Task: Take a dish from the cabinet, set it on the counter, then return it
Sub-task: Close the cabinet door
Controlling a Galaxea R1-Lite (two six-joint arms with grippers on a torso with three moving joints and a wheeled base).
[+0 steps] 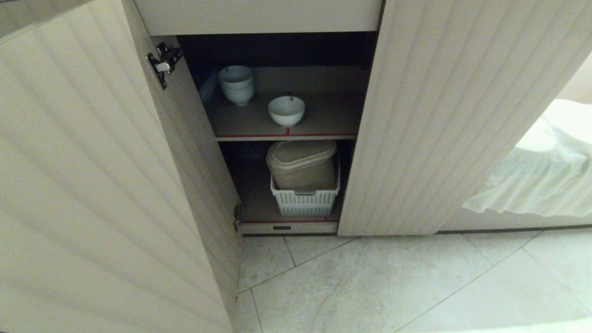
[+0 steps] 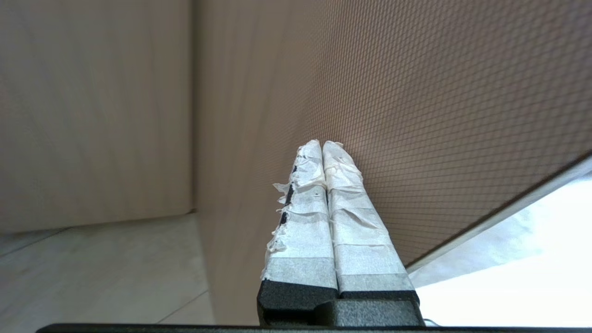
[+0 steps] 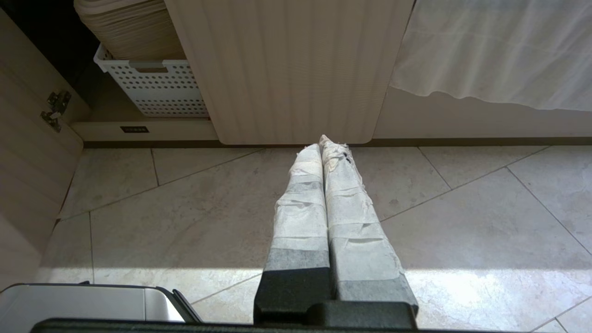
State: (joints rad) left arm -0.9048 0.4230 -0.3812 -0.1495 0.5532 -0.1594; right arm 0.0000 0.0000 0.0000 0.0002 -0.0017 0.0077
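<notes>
The cabinet (image 1: 462,115) stands open, its left ribbed door (image 1: 83,185) swung wide. On its upper shelf (image 1: 323,122) sits the dish (image 1: 286,111), a single white bowl, upright near the red front strip. Neither arm shows in the head view. My left gripper (image 2: 322,142) is shut and empty, its taped fingertips close against the ribbed face of the open door (image 2: 416,115). Low over the tiled floor, my right gripper (image 3: 325,141) is shut with nothing in it, pointing at the closed right door (image 3: 291,69). The counter is out of view.
A stack of white bowls (image 1: 237,84) stands at the shelf's back left. Below, a white perforated basket (image 1: 305,201) holds a beige lidded container (image 1: 301,164). A white cloth-draped surface (image 1: 541,175) lies to the right. Pale tiled floor (image 1: 393,286) spreads in front.
</notes>
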